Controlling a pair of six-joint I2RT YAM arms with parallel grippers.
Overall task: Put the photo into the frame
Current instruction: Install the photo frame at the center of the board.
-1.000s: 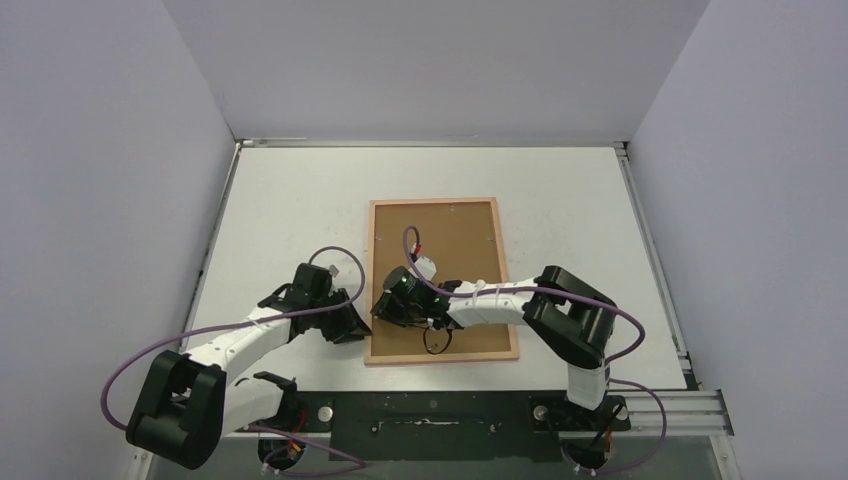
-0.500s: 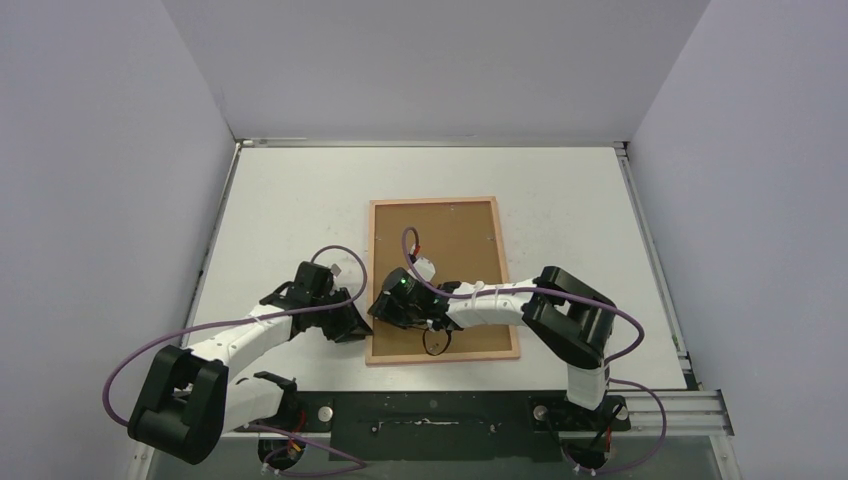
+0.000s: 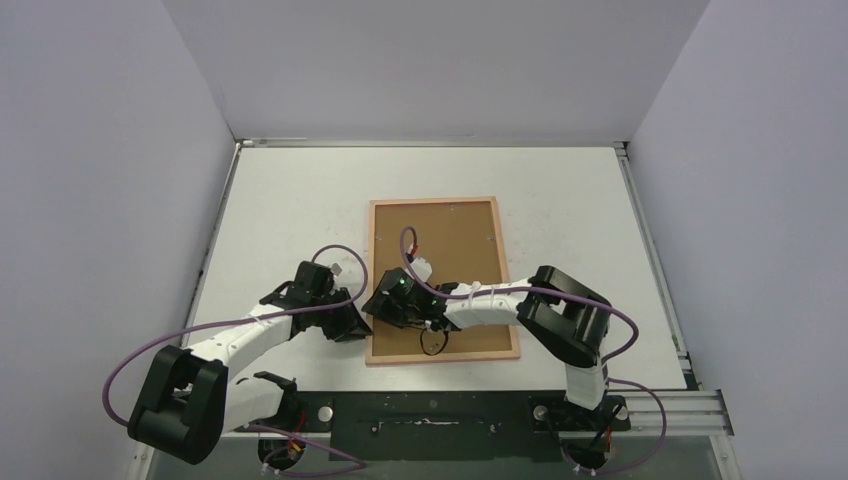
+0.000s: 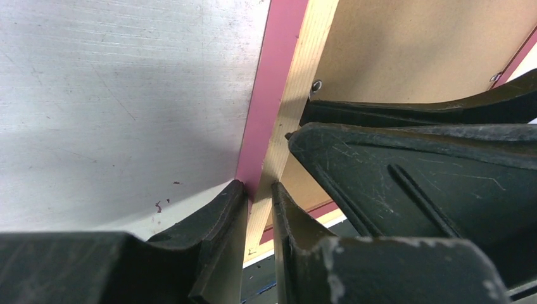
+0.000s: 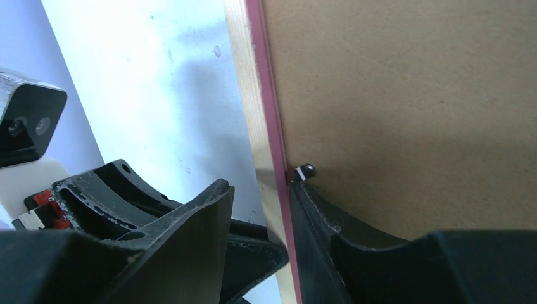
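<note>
Frame (image 4: 304,63) lies back-up on the tabletop (image 4: 126,95). Left fingers (image 4: 234,202) pinch its rail; we judge this steadies it. Right fingers (image 5: 304,206), spread, straddle that rail just beside them, inner one against the clip (image 5: 306,170) holding the backing (image 5: 411,95). We cannot see the photo.

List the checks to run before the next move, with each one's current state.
1. Orientation: the frame lies back-up on the table: ok.
2. Backing panel sits inside the frame: ok.
3. Left gripper closed on the frame's left rail: ok.
4. Right gripper gripping that rail: not ok; it straddles it, one finger clear.
5. Placement of the photo under the panel: cannot tell; not visible in any view.
</note>
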